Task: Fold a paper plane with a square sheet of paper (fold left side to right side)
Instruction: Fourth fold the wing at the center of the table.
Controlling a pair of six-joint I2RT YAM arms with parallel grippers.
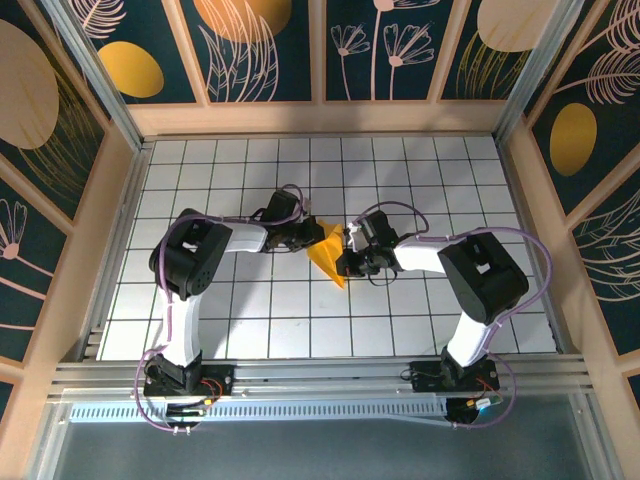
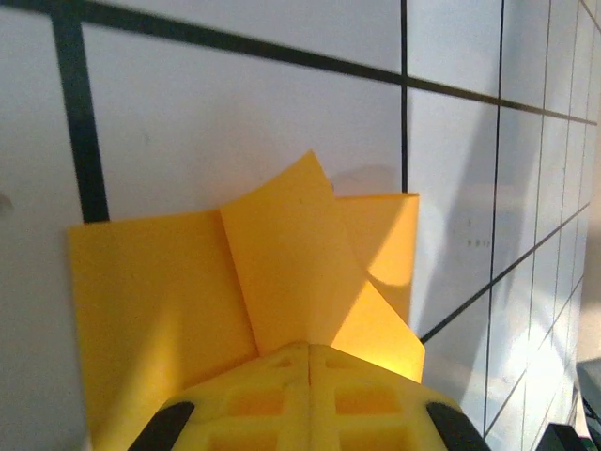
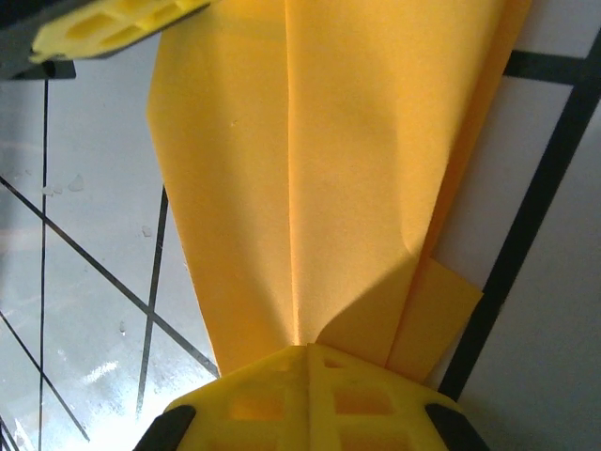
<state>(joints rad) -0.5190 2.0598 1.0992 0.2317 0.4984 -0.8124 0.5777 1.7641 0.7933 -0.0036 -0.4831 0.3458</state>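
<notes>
1. Sheet of paper (image 3: 329, 169): thin, matt orange-yellow paper with crisp creases.
2. Left gripper (image 2: 310, 349) and right gripper (image 3: 308, 349): matt yellow moulded plastic, black trim.
3. Table (image 1: 250, 320): smooth, glossy white surface, with glare at the lower left of the right wrist view.
4. Rail (image 1: 320, 372): bare grey metal, ribbed.
5. Walls (image 1: 320, 118): pale matt wood framing, painted panels.

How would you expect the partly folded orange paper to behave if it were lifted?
The paper is probably floppy: one flap stands raised off the sheet. It is likely light, and slippery on the smooth tiled table.
</notes>
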